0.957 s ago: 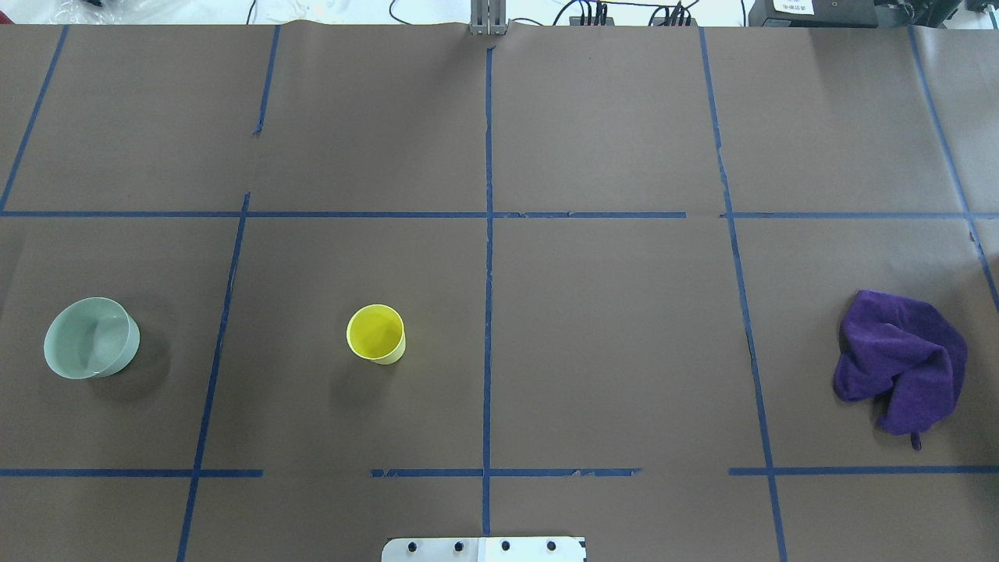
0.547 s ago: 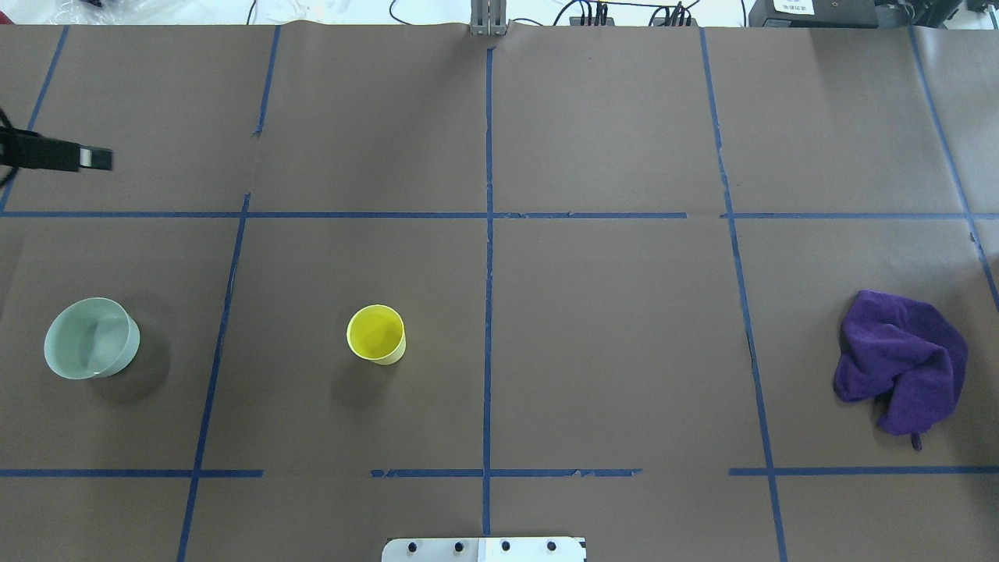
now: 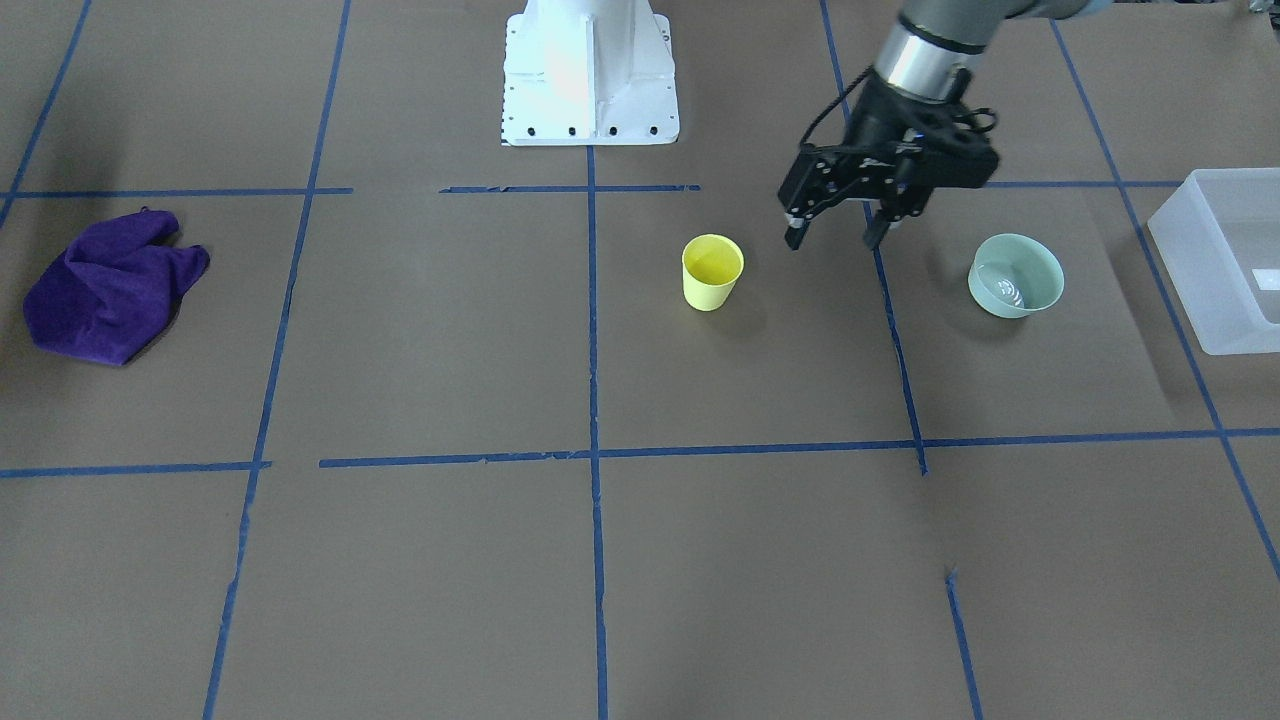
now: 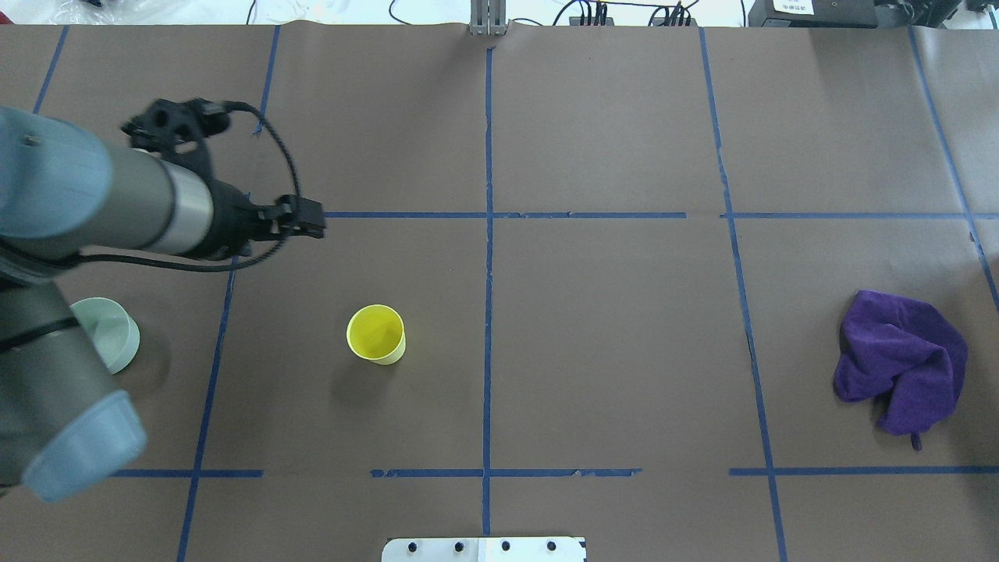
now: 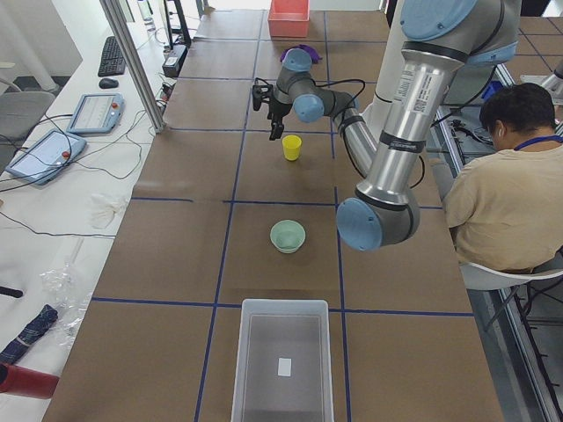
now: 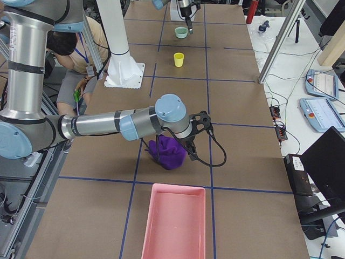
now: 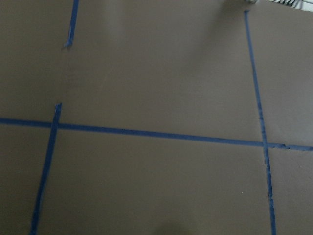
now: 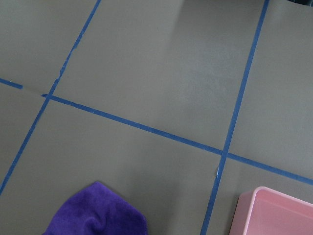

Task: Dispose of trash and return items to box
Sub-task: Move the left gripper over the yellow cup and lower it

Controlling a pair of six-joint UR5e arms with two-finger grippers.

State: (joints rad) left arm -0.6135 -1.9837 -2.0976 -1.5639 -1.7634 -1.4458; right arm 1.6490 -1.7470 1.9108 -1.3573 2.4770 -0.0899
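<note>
The yellow cup (image 4: 376,334) stands upright and empty left of the table's middle; it also shows in the front view (image 3: 712,272). The mint-green bowl (image 3: 1015,275) sits further to the robot's left, half hidden by the arm in the overhead view (image 4: 115,337). The frosted box (image 3: 1220,260) with its white label stands at the left end (image 5: 281,360). My left gripper (image 3: 838,240) is open and empty, above the table between cup and bowl, slightly toward the far side (image 4: 308,218). My right gripper (image 6: 193,154) hovers by a purple cloth; it is open.
A crumpled purple cloth (image 4: 897,361) lies at the right end; it also shows in the right wrist view (image 8: 98,213). A pink tray (image 6: 173,221) stands beyond it at the table's right end. The white robot base (image 3: 588,70) is at the near middle. A seated person (image 5: 506,193) is beside the table.
My left arm has swung in from the left edge over the table. Its gripper now hangs beyond the cup's left side. The arm now covers part of the bowl.
</note>
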